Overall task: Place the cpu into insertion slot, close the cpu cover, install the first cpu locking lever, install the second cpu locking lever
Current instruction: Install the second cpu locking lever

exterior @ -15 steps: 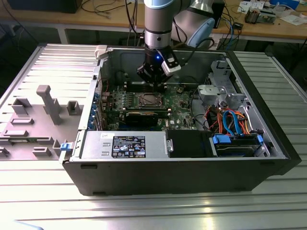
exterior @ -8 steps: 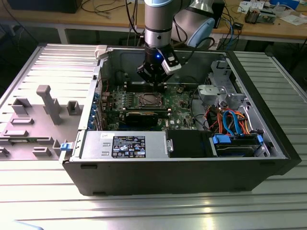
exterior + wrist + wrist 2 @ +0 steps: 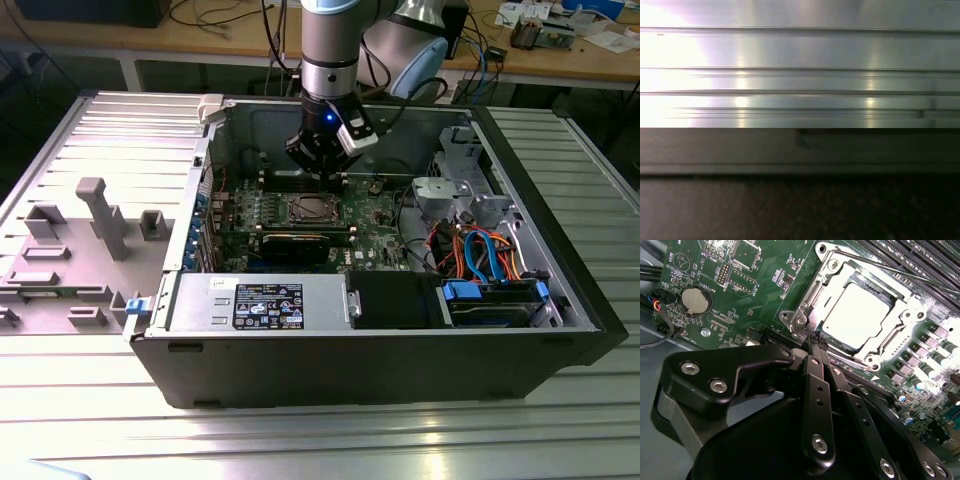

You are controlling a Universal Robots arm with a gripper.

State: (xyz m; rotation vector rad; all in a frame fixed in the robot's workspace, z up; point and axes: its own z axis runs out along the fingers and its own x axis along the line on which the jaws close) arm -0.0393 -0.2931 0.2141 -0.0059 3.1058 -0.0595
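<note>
Hovering gripper (image 3: 815, 340) beside cpu cover (image 3: 840, 280) edge

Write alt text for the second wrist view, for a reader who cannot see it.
The black tool, fingers shut together, points at the edge of the cpu cover, which lies closed over the silvery cpu in the insertion slot on the green motherboard. A round coin battery sits off to one side.
</note>
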